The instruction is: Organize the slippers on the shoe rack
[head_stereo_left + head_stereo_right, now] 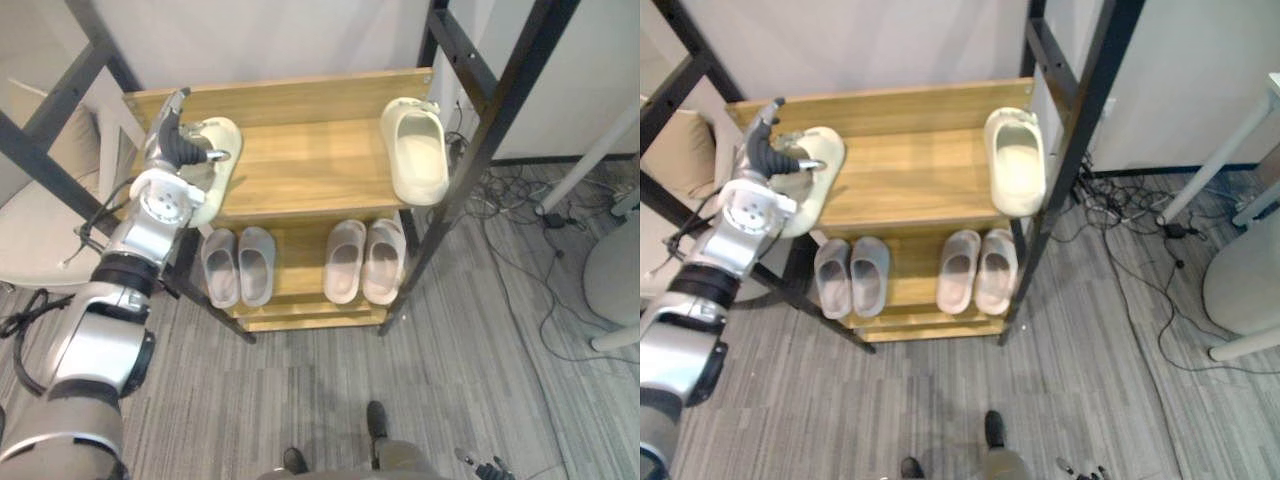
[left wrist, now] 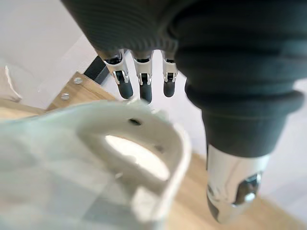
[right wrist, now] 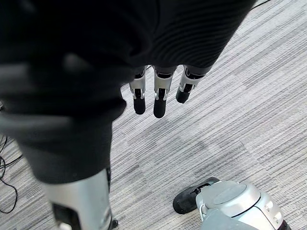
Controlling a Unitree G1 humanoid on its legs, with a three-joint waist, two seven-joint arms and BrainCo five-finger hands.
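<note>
On the top shelf of the shoe rack (image 1: 300, 160): two cream slippers, well apart, one at each end. Left cream slipper (image 1: 224, 132) directly beneath the left hand (image 1: 186, 142), long axis running roughly front to back with a slight tilt. From the left wrist view: fingers (image 2: 145, 88) straight, reaching past the slipper's upper, thumb off to one side, nothing clamped; open, so laid over the slipper rather than gripping it. Right cream slipper (image 1: 418, 150) away to the robot's right along the same shelf, also lengthwise front to back, close to the dark post. Right hand (image 3: 160, 103) low over the carpet (image 3: 230, 96), fingers straight and empty, well apart from the rack. On the lower shelf, a grey pair (image 1: 238, 265) and a pinkish pair (image 1: 365, 260), each side by side. Likely next: close on the left cream slipper and carry it rightward across the bare wood, keeping its length parallel to its partner's. Nearer by far for that: the left hand.
</note>
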